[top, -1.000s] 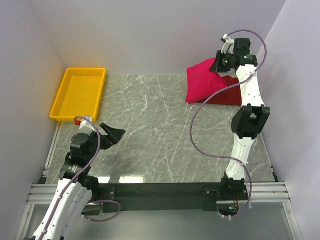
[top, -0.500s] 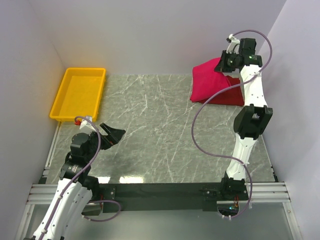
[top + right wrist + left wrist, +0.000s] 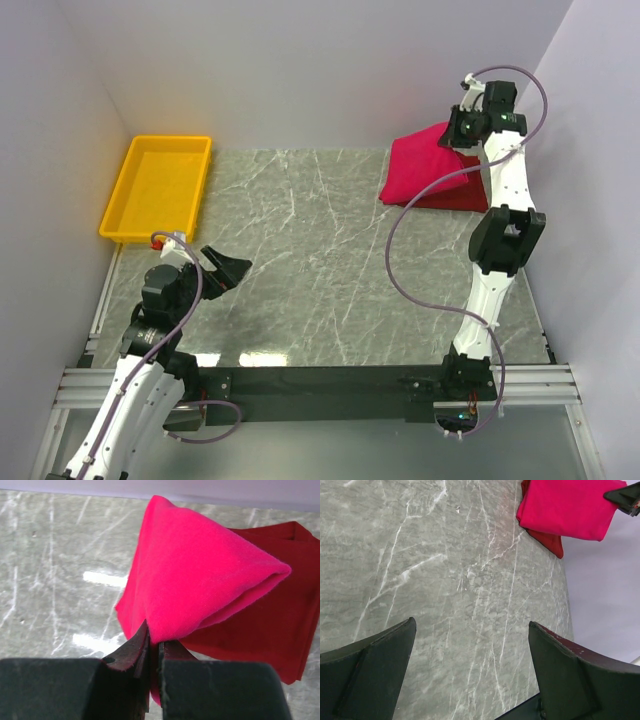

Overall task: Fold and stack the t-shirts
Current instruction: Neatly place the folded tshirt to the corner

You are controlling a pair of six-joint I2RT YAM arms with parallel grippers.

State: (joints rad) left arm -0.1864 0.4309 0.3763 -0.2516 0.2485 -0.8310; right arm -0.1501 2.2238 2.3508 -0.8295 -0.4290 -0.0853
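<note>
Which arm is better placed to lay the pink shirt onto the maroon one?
Right. The right fingers are shut on the pink t-shirt, holding it up over the maroon t-shirt at the far right. The left fingers hang open at the near left, away from both.

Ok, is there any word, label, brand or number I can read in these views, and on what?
None can be read. The pink t-shirt, the maroon t-shirt, the yellow tray and the marble table show no print, tag or marking in any view.
</note>
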